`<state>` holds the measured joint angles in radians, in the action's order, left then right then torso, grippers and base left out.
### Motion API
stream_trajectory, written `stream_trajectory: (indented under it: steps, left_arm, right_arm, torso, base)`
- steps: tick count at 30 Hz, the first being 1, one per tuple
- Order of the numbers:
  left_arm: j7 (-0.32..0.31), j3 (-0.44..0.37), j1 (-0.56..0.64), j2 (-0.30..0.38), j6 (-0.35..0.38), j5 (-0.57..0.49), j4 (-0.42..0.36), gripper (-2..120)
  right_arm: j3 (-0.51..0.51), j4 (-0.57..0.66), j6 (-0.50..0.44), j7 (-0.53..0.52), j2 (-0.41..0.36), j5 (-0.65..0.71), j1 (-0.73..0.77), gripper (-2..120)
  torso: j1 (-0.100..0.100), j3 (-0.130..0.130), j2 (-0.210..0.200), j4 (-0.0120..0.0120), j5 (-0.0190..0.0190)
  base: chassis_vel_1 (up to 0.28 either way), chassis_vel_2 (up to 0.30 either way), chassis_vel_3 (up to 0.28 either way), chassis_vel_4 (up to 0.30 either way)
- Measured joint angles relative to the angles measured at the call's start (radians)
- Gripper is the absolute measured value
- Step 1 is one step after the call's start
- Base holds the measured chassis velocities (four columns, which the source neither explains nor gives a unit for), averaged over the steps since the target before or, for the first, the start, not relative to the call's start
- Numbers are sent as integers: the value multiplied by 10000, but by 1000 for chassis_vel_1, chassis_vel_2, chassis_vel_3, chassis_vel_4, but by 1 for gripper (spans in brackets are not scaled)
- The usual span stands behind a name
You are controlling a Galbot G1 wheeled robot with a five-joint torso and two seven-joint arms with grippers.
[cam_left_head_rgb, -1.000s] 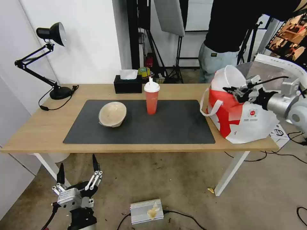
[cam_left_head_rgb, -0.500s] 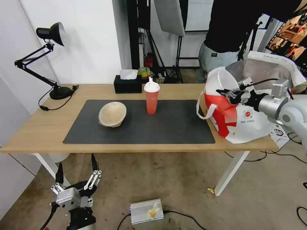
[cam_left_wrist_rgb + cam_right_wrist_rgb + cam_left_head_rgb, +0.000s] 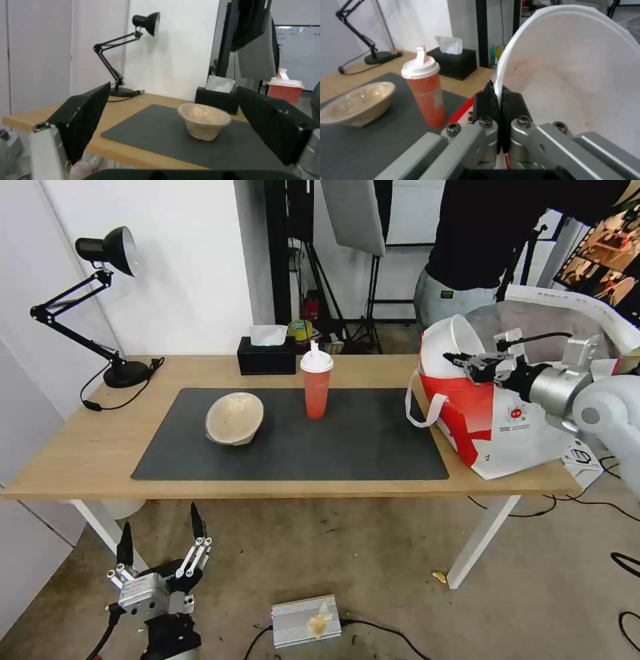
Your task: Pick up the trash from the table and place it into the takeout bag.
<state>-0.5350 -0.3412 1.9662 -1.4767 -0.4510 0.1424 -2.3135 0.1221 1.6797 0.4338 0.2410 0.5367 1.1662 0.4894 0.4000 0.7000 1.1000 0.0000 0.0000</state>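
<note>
Right gripper (image 3: 459, 359): jaws pinching rim of white round plastic bowl (image 3: 448, 345), now carried farther left over the mouth of the white-and-red takeout bag (image 3: 507, 427); release looks near.

Left gripper (image 3: 160, 537): jaws spread, parked in front of light-wood table (image 3: 80, 460).

Remaining: beige pulp bowl (image 3: 234, 418), tall red drink cup (image 3: 316, 383).

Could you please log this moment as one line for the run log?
right gripper: shut on white bowl, at bag mouth | left gripper: open, in front of table | cup, beige bowl: on mat

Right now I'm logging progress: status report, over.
Right gripper shut on white bowl over takeout bag. Left gripper open in front of table. Nothing blocking.
</note>
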Motion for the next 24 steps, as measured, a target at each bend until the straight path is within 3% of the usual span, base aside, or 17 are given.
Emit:
stream_trajectory:
  steps: [11,24]
  left_arm:
    - [-6,-53,73,-25,-14,14,-45,100]
    - [-17,-87,85,-74,-24,18,-58,100]
  right_arm:
    - [18,30,193,-486,226,626,-85,0]
    - [-206,199,590,-1757,595,1970,-537,0]
  torso:
    - [0,0,0,0,1]
    - [0,0,0,1,0]
  base:
    - [0,0,0,0]
    - [0,0,0,0]
